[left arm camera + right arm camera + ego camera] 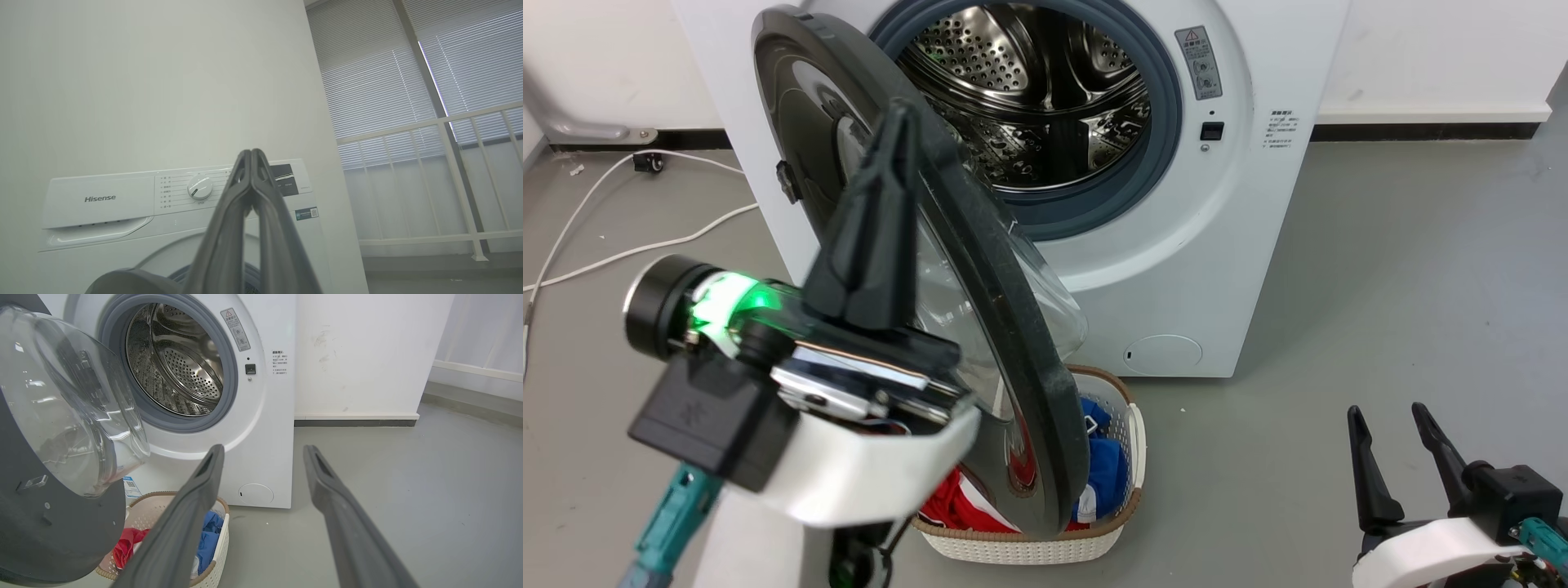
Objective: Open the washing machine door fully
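Left jaws pinched together by the washing machine door [1033,367]; right jaws wide over floor [1380,286].

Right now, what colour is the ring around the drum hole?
Grey-blue. The ring shows best in the right wrist view.

Head camera down onto washing machine [1241,245]; left wrist up at its panel [122,200]; right wrist low, same drum [184,367]
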